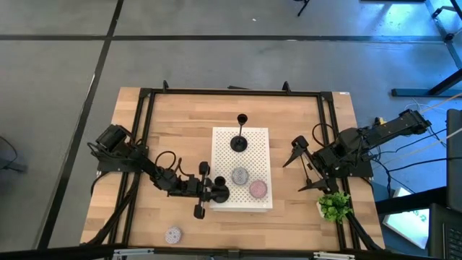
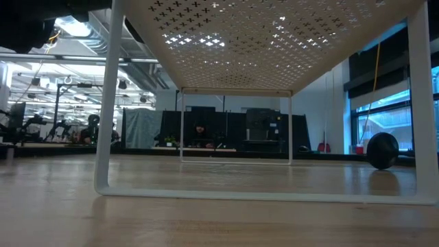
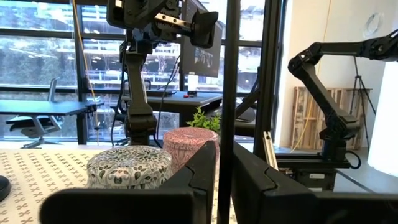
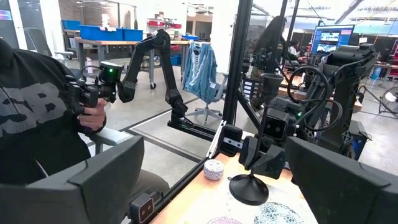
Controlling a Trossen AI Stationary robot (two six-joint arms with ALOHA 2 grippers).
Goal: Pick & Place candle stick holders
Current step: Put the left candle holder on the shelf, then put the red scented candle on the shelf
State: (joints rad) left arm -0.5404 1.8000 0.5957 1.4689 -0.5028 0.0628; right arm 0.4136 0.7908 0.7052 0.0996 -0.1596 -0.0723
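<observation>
One black candle stick holder [image 1: 240, 141] stands by its round base on the white perforated stand [image 1: 224, 137], toward its far side. My left gripper [image 1: 215, 192] is shut on a second holder [image 4: 252, 180] at the stand's near left corner. That holder's stem runs upright between the fingers in the left wrist view [image 3: 227, 74]. My right gripper [image 1: 307, 167] is open and empty to the right of the stand. In its own view [image 4: 214, 149] the fingers stand wide apart. A third holder is not in view. My left gripper pinches the holder's thin stem [image 3: 227, 143] between its two fingers, about midway up [image 4: 266, 134]. The fingers come level from the table's left and lie across the stem. The holder is upright, cup up, base [image 4: 249, 190] at the stand's corner. Whether the base rests there, I cannot tell.
A grey patterned tin [image 1: 240, 175] and a pink tin [image 1: 258, 189] sit on the stand's near part. Another grey tin [image 1: 172, 235] lies on the table near the front left. A green plant [image 1: 333, 206] stands at the right edge. A person [image 4: 37, 124] sits beyond the table.
</observation>
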